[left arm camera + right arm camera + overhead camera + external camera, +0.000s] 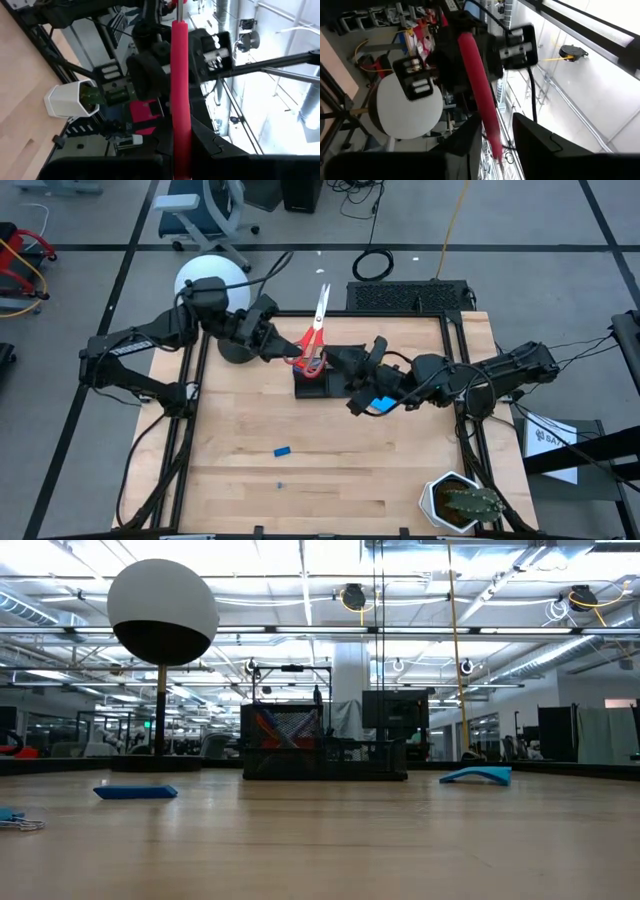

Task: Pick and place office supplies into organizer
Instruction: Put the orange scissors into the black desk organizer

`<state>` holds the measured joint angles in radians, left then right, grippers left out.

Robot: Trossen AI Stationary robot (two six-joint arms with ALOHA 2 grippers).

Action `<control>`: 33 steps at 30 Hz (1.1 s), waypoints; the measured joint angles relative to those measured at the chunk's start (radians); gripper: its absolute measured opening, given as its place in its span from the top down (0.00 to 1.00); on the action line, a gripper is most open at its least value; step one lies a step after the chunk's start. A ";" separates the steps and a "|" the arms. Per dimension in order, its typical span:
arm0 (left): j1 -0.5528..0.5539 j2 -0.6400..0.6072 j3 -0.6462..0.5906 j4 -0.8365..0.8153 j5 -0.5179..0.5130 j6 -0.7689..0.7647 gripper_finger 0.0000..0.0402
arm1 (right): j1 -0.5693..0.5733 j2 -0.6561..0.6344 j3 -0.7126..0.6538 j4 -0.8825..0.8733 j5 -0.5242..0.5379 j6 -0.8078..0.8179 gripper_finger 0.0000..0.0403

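The red-handled scissors (314, 335) are over the black organizer (312, 385), handles above it and blades pointing at the table's far edge. My left gripper (283, 350) comes from the left and is shut on the handles. My right gripper (337, 362) comes from the right, open. Its fingers stand on either side of the red handle's end (495, 142) with a narrow gap on each side. The bright blue pad (383, 404) lies under the right arm. The small blue eraser (282, 451) lies on the table's near half. Pens stand in the organizer (285, 730). My left gripper pinches the scissors' red handle (181, 125) between its two fingers, coming about level from the table's left, with the fingers across the handle. The scissors are lifted above the organizer, and the blades (322, 298) stick out toward the far edge.
A lamp with a white globe (208, 278) and round black base stands at the far left, behind the left gripper. A potted cactus (462, 502) sits at the near right corner. A tiny blue bit (280, 485) lies near the eraser. Bare wood (300, 510) spreads across the near half.
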<state>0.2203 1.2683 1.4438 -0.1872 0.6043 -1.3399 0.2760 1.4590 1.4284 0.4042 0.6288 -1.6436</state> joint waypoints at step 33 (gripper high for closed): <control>0.039 0.081 -0.002 0.174 0.015 0.016 0.69 | -0.007 0.001 0.000 -0.033 0.095 0.365 0.95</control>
<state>0.2597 1.3493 1.4422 -0.0136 0.6196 -1.3241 0.2687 1.4596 1.4281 0.3709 0.7234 -1.2783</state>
